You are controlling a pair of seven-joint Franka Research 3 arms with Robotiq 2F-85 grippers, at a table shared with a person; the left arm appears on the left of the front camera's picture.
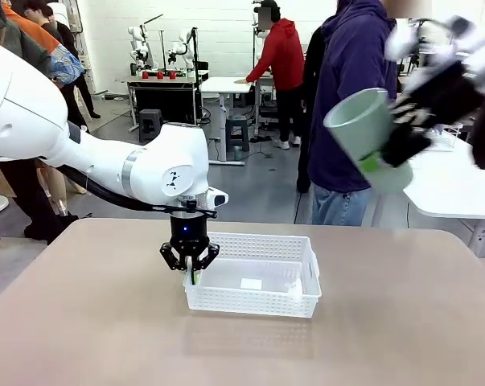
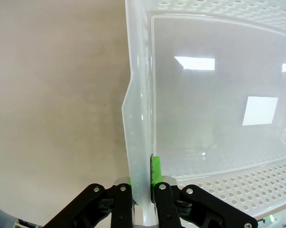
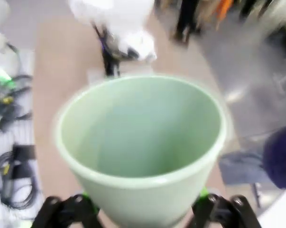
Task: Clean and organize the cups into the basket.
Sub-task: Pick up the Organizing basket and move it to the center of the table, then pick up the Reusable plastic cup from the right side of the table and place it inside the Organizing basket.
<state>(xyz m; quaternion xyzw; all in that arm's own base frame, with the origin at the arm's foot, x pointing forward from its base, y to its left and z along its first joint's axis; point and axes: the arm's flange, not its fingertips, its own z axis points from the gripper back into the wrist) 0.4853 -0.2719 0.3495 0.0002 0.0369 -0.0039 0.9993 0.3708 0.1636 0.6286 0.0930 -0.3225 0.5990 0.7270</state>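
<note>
Firstly, the left end effector (image 1: 191,264) (image 2: 143,179) is clenched on the left short wall of the basket (image 1: 254,301) (image 2: 139,85). In the left wrist view one green pad (image 2: 155,170) lies against the inside of this wall and the other finger is on the outside, so the thin plastic is pinched between them. The basket stands on the desk (image 1: 81,322) (image 2: 52,95), near its middle, and its floor shows a small white square patch (image 1: 251,283) (image 2: 260,110).

The right end effector (image 1: 389,149) (image 3: 143,205) is high above the right part of the desk, well apart from the basket. It grasps the mint green cup (image 1: 361,127) (image 3: 143,137) around its lower part. The cup is tilted, with its mouth turned up and to the left in the front view, and both are blurred by motion. In the right wrist view the open mouth faces the camera.

The left arm (image 1: 105,161) and its wrist stand over the left end of the basket; the right end of the basket lies open on the side of the cup. A person (image 1: 347,96) in a dark purple hooded top and jeans stands just behind the far edge of the desk, directly behind the raised cup. A white table (image 1: 451,189) is farther to the right, and dark cables (image 3: 10,180) lie beside the desk in the right wrist view.
</note>
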